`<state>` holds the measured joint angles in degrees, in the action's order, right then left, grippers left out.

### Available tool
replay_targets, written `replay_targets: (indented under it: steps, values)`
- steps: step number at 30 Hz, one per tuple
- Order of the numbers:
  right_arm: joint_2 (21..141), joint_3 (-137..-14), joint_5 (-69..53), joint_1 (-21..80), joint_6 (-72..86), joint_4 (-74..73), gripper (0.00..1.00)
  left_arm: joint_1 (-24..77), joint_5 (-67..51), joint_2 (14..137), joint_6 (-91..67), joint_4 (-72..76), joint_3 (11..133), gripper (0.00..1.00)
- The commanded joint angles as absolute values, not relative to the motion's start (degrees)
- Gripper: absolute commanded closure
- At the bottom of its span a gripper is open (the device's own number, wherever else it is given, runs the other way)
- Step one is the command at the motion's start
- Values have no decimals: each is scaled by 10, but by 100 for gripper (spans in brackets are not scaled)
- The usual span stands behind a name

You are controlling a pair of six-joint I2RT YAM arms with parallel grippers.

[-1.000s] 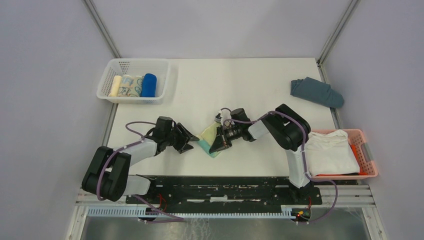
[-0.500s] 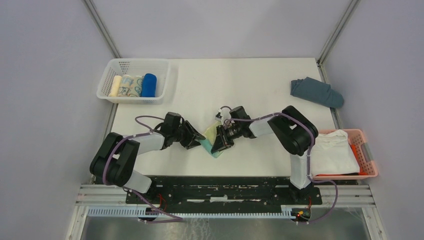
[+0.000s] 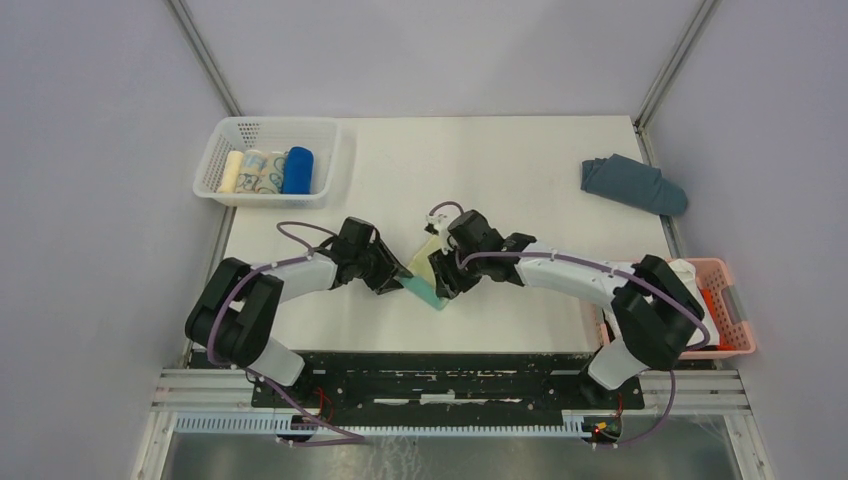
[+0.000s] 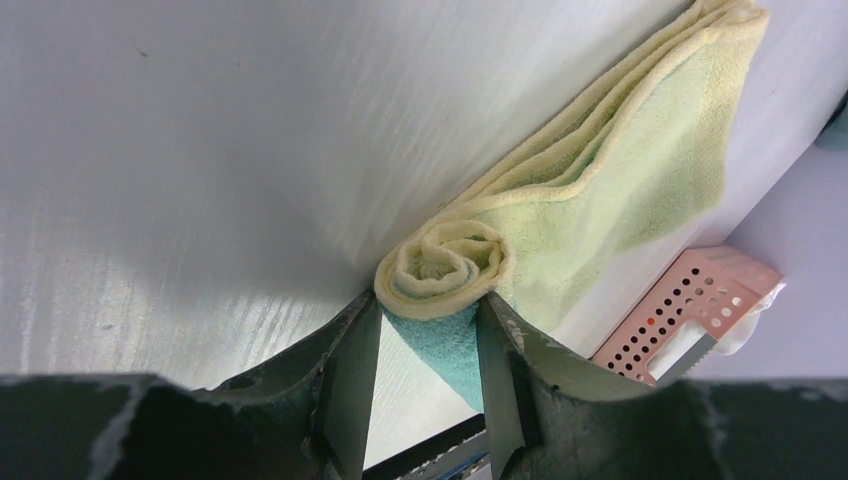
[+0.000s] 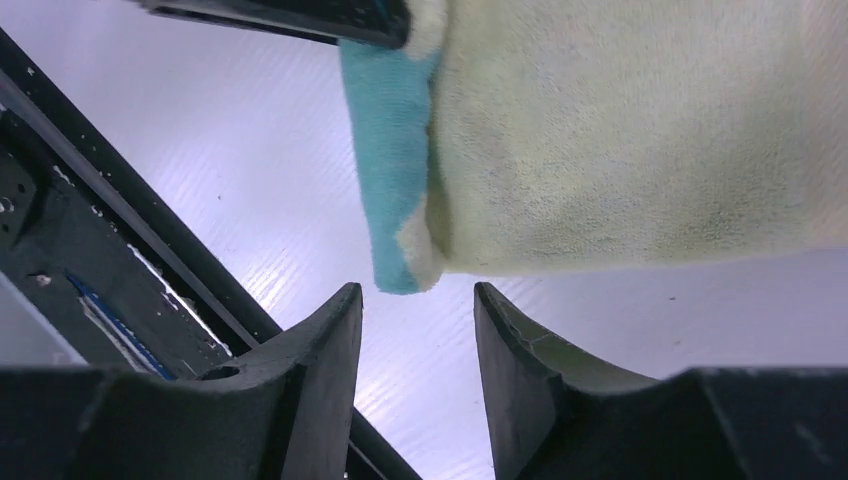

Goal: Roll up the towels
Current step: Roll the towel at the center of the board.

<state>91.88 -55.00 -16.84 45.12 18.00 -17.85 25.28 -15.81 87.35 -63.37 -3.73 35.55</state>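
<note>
The pale yellow towel (image 3: 424, 268) with a teal patch lies near the table's front middle, partly rolled. In the left wrist view its rolled end (image 4: 445, 265) sits at my fingertips, with the flat part stretching away behind. My left gripper (image 4: 428, 305) is shut on that roll from its left end, the teal layer between the fingers (image 4: 350, 370). My right gripper (image 5: 418, 295) stands open just short of the towel's teal corner (image 5: 395, 240), holding nothing. In the top view both grippers, left (image 3: 396, 281) and right (image 3: 447, 281), flank the towel. A rolled royal blue towel (image 3: 297, 170) lies in the white basket.
The white basket (image 3: 223, 139) at the back left holds other rolls too. A slate grey-blue cloth (image 3: 633, 185) lies at the back right. A pink basket (image 3: 728, 280) with a white cloth (image 3: 655, 305) sits at the right edge. The black base rail (image 5: 100, 250) runs close in front of the towel.
My right gripper has opened and let go of the towel, its arm stretching out. The left gripper moved right onto the rolled end and narrowed around it.
</note>
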Motion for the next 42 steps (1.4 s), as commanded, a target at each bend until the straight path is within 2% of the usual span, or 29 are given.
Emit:
replay_targets:
  steps: [1,12,30,37,42]
  values:
    - [868,-588,19,525,116,-214,47,260,-84,901,-610,-110,357,52]
    - [942,-619,118,622,78,-160,50,264,-80,906,-610,-123,363,52]
    - [1056,-584,195,637,99,-226,53,265,-75,904,-603,-130,367,51]
    - [1057,-583,148,638,95,-231,68,263,-72,893,-603,-146,359,52]
    - [1072,-617,43,639,73,-227,81,239,-35,802,-610,-186,325,51]
